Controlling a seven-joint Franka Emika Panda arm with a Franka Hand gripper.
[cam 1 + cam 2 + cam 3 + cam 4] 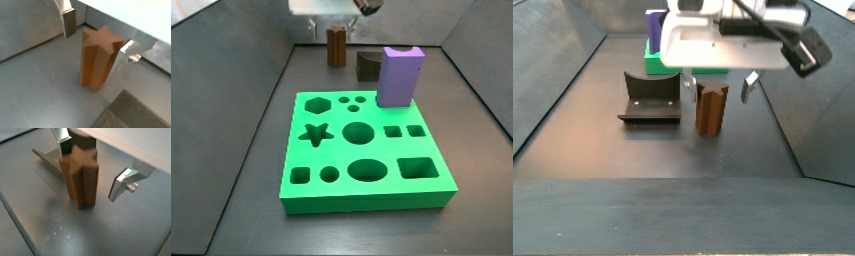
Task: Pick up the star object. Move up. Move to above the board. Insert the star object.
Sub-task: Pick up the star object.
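The star object [97, 60] is a tall brown post with a star profile. It stands upright on the grey floor at the far end of the bin, as a side view [337, 47] shows. My gripper [97, 40] is lowered over its top and is open, with one silver finger on each side. In a wrist view [81, 180] one finger is close against the post and the other finger [123, 184] stands clearly apart. The post shows between the fingers in a side view [711, 110]. The green board [298, 150] with cut-out holes lies flat nearer the camera.
A tall purple block [401, 78] stands on the board's far right corner, with a short dark grey block [372, 65] behind it. The dark fixture [651, 98] stands on the floor beside the star object. Grey bin walls [251, 70] enclose the area.
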